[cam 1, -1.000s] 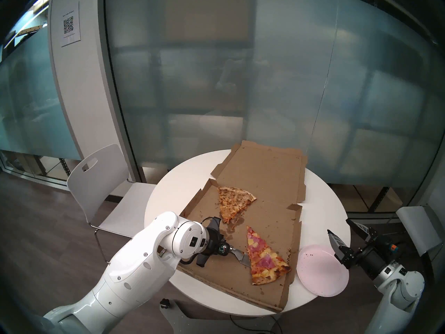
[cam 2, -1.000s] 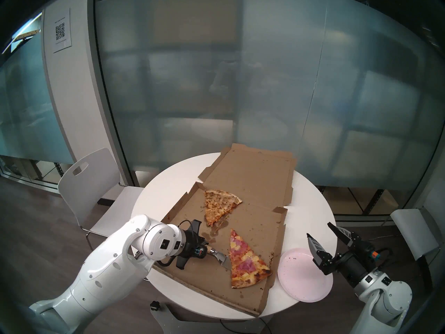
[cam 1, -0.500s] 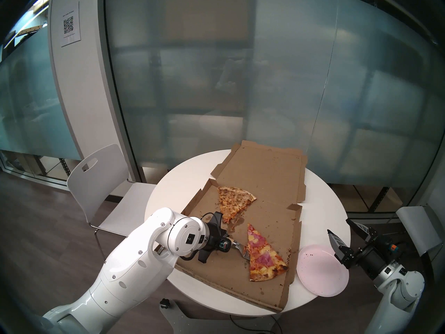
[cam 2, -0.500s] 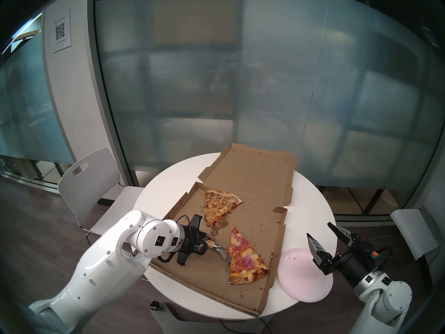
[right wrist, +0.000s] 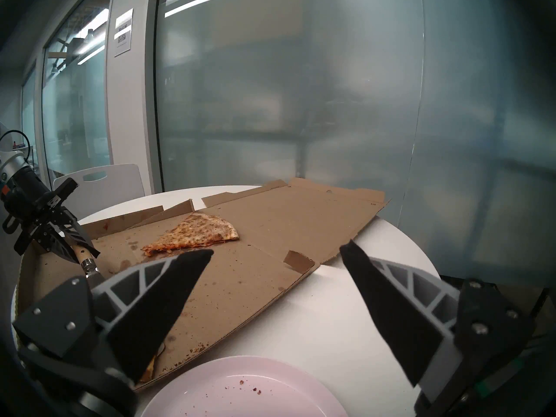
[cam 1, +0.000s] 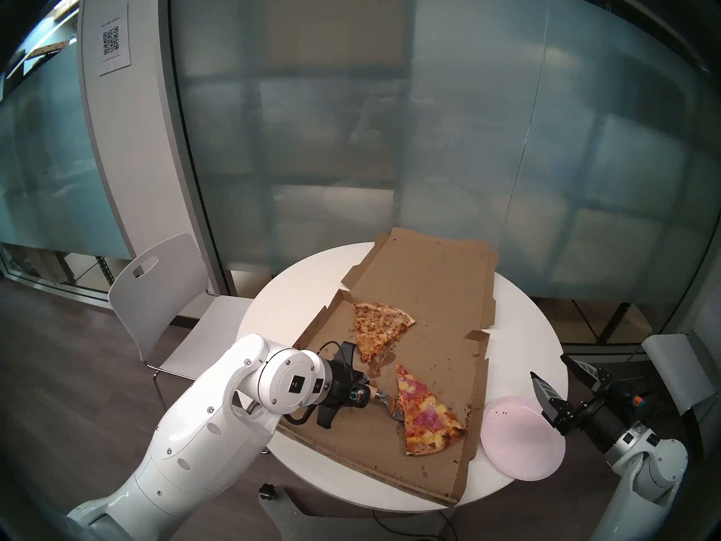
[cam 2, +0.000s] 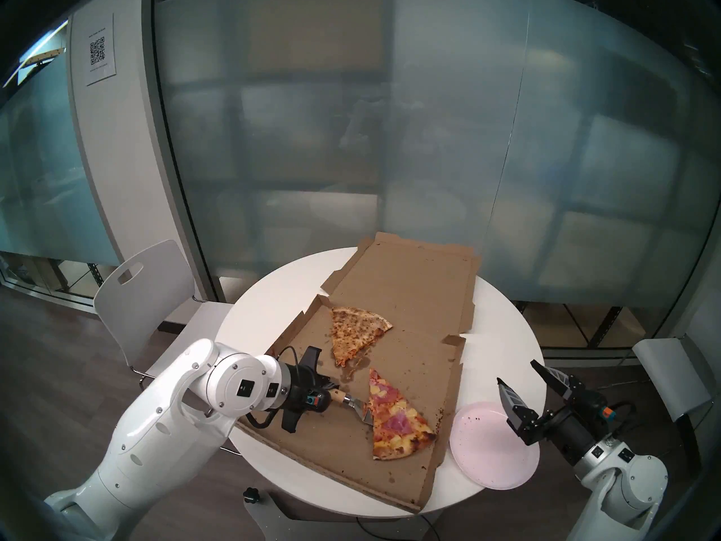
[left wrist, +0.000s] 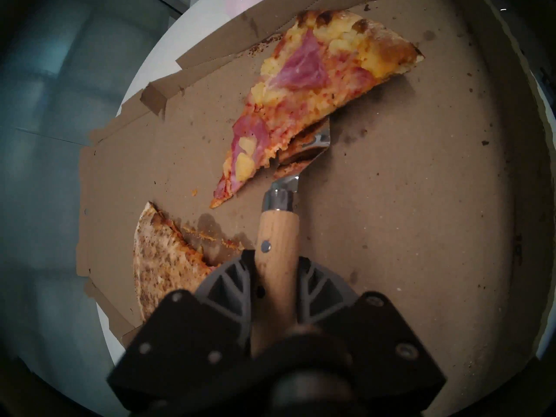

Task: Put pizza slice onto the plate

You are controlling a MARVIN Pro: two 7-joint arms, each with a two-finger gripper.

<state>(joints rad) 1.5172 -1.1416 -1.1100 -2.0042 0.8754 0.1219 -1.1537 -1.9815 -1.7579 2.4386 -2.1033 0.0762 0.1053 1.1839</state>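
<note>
The pizza slice (cam 1: 423, 413) (cam 2: 394, 415) (left wrist: 310, 85), topped with ham and pineapple, lies in the near right part of the open box. My left gripper (cam 1: 364, 392) (cam 2: 331, 392) (left wrist: 275, 263) is shut on the wooden handle of a metal spatula (left wrist: 276, 232). The spatula blade (left wrist: 313, 142) (cam 1: 393, 408) is wedged under the slice's left edge, which rests on it. The pale pink plate (cam 1: 521, 438) (cam 2: 493, 446) (right wrist: 240, 389) sits on the table right of the box. My right gripper (cam 1: 548, 366) (cam 2: 517, 371) (right wrist: 276, 249) hangs open and empty above the plate's far edge.
A plain cheese slice (cam 1: 380, 331) (right wrist: 195, 231) lies farther back in the cardboard box (cam 1: 429, 278), whose lid is folded flat towards the glass wall. The box covers much of the round white table (cam 1: 273, 306). A white chair (cam 1: 156, 290) stands at the left.
My left wrist has risen a little and the spatula has worked under the slice. The slice has shifted a little away from the box's near edge. The right arm has not moved.
</note>
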